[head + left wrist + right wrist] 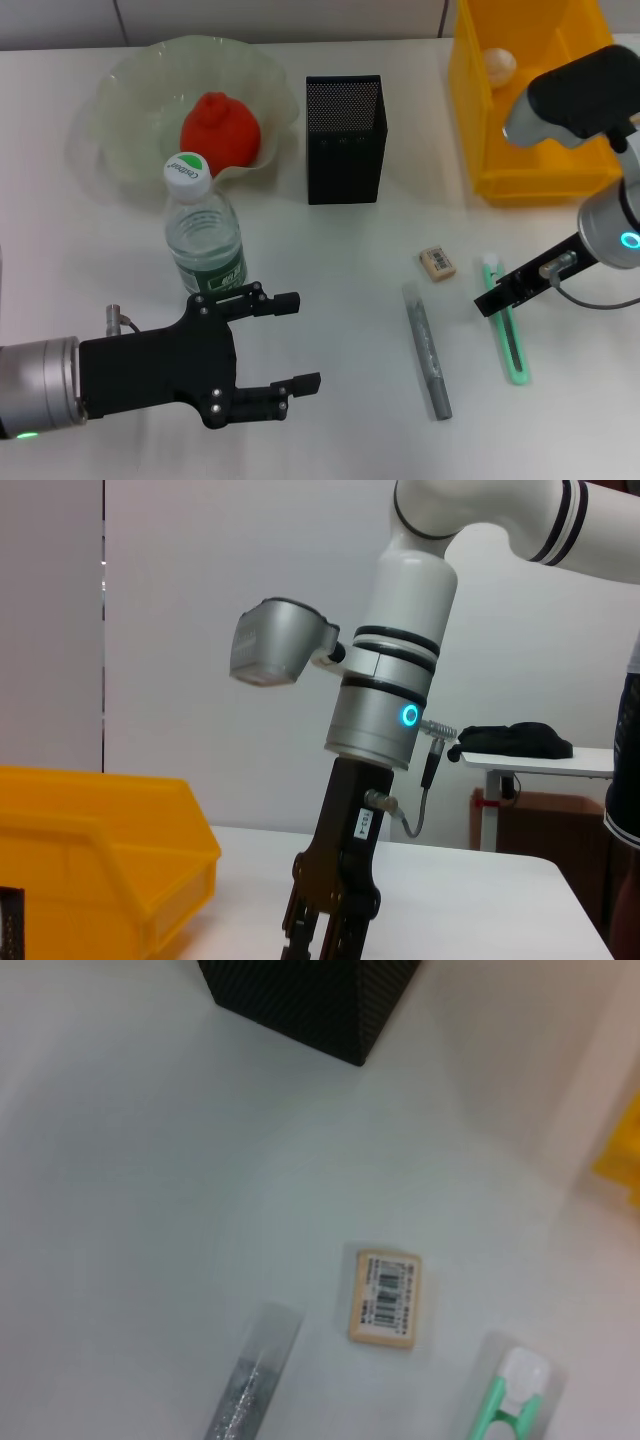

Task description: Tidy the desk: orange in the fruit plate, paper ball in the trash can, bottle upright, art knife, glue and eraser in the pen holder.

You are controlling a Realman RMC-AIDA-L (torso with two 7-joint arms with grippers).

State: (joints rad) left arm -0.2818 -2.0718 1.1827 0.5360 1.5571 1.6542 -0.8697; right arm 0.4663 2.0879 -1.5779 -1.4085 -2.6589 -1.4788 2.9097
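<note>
The orange (220, 128) lies in the fruit plate (110, 90). The bottle (205, 235) stands upright in front of the plate. My left gripper (300, 342) is open and empty, just in front of and right of the bottle. The eraser (437, 263), the grey glue (428, 350) and the mint-green art knife (508, 335) lie on the desk (340, 270). My right gripper (492, 298) is over the knife's white-tipped end. The right wrist view shows the eraser (385, 1297), the glue (250, 1390) and the knife (510, 1400). The paper ball (499, 65) lies in the trash can (540, 170).
The black mesh pen holder (345, 140) stands between the plate and the trash can; it also shows in the right wrist view (310, 1000). The left wrist view shows the right gripper (330, 925) beside the trash can (100, 850). A side table (540, 760) stands beyond the desk.
</note>
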